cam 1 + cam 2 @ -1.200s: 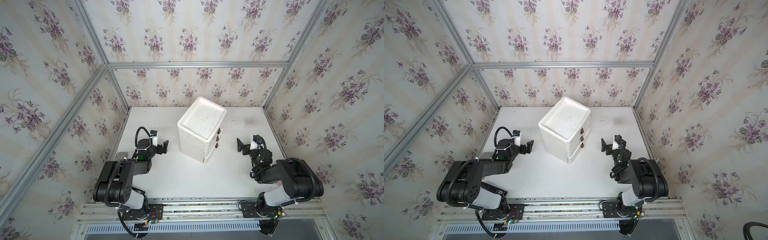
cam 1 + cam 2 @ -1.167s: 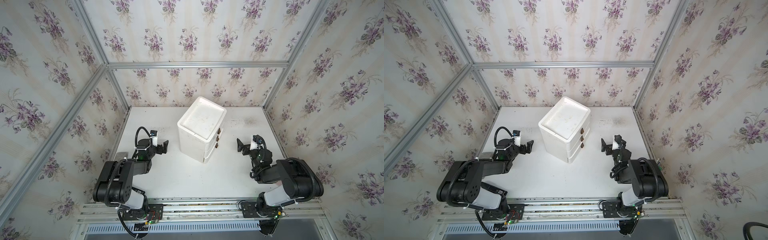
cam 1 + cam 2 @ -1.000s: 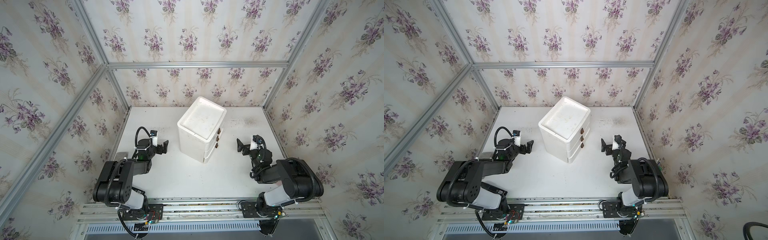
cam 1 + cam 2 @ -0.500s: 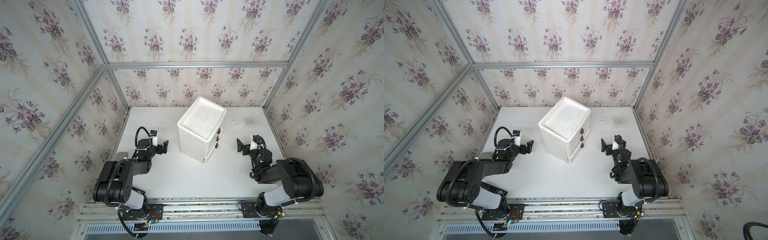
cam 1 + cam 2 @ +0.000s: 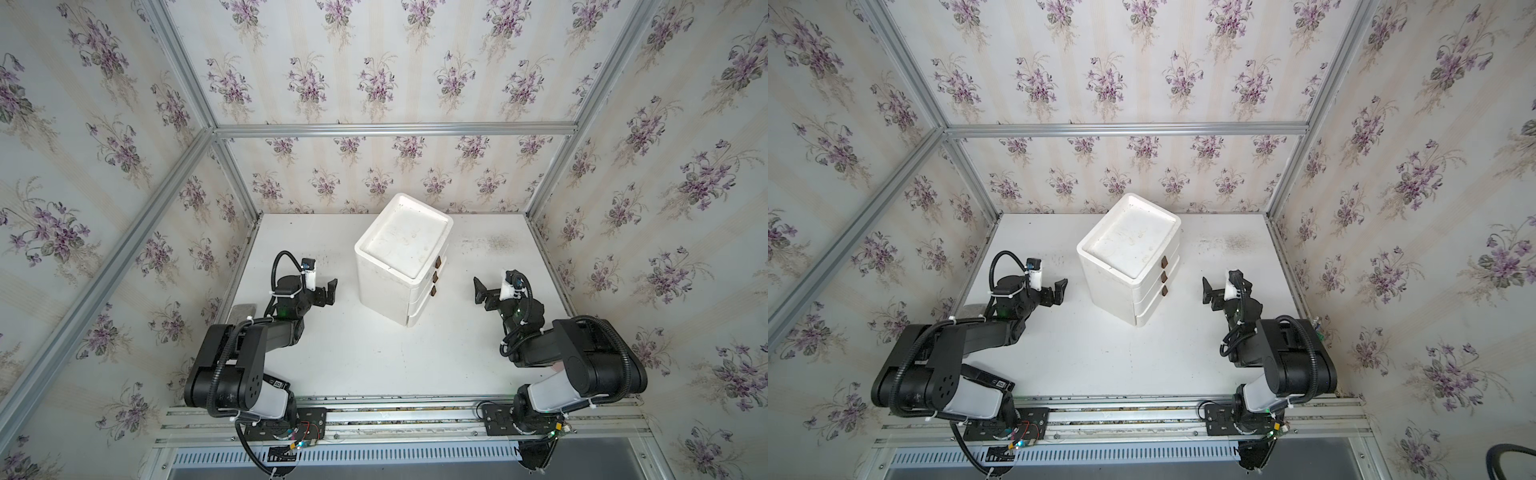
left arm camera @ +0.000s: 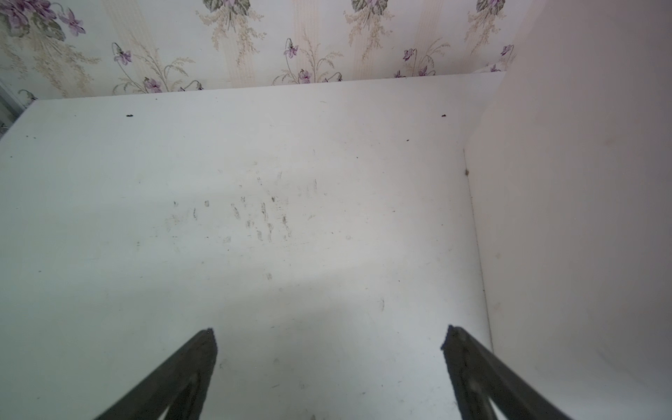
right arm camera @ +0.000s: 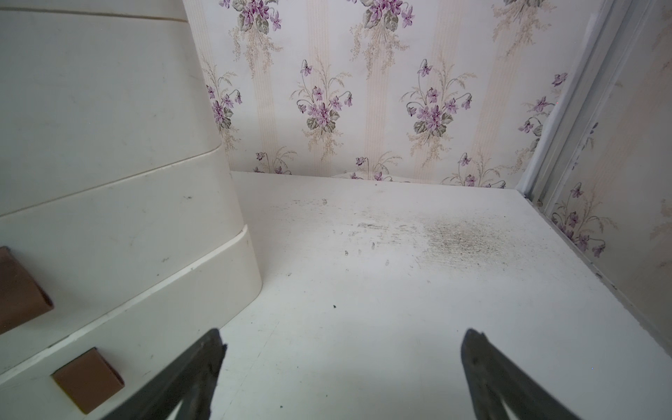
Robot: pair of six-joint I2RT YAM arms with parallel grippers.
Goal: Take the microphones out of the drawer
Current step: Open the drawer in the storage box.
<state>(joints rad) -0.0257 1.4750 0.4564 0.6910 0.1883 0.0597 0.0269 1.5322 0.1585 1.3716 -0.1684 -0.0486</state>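
Black left gripper (image 5: 330,293): jaws spread wide with nothing between them. It sits low over the table, near the drawer unit's plain side wall but apart from it. In the wrist view this gripper (image 6: 329,336) has only bare tabletop between its tips.
Right gripper (image 5: 481,293): jaws also wide apart and empty, near the unit's handle face without touching it. In its wrist view the gripper (image 7: 343,338) frames bare tabletop.
Drawer unit (image 5: 401,249): white, with three stacked drawers. It stands mid-table, turned at an angle, between the two grippers in both top views (image 5: 1129,241).
Drawers: the upper two shut, the bottom one slightly out.
Handles (image 5: 1164,275): three brown tabs in a column on the face toward the right gripper. Two handles (image 7: 87,380) show in the right wrist view.
Microphone: hidden in every view; its place cannot be told.
Table (image 5: 374,353): white and scuffed, with a dark speckled patch (image 7: 462,240) toward the far right corner.
Walls (image 5: 374,83): striped wallpaper with purple flowers, framed by aluminium bars (image 5: 395,129).
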